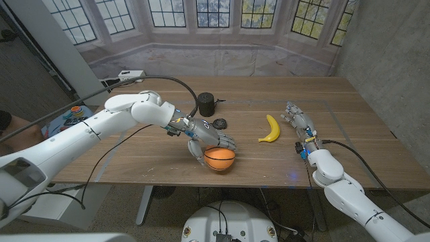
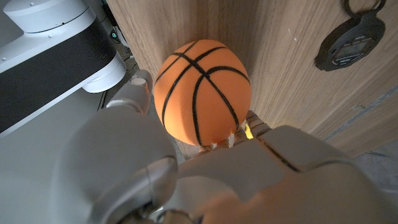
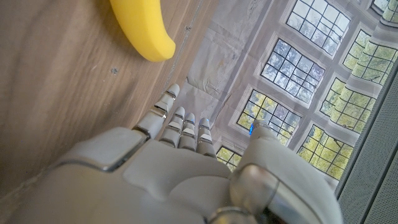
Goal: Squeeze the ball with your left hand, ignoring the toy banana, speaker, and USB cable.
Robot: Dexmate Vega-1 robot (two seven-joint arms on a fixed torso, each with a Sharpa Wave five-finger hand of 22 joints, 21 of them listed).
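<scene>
An orange ball [image 1: 220, 158] with black basketball lines lies near the table's front edge, left of the middle. My left hand [image 1: 207, 141] comes over it from the left but does not grip it yet, fingers curled over its top and side. In the left wrist view the ball [image 2: 202, 93] lies between the thumb and fingers of that hand [image 2: 186, 168]. My right hand [image 1: 300, 124] is at the right of the table, fingers straight and apart, holding nothing. In the right wrist view its fingers [image 3: 180, 127] stop short of the banana's tip.
A yellow toy banana [image 1: 271, 129] [image 3: 142, 28] lies just left of my right hand. A black cylindrical speaker [image 1: 205, 104] stands behind the ball, with a black stopwatch in front of it. A white box [image 1: 127, 76] sits at the back left corner.
</scene>
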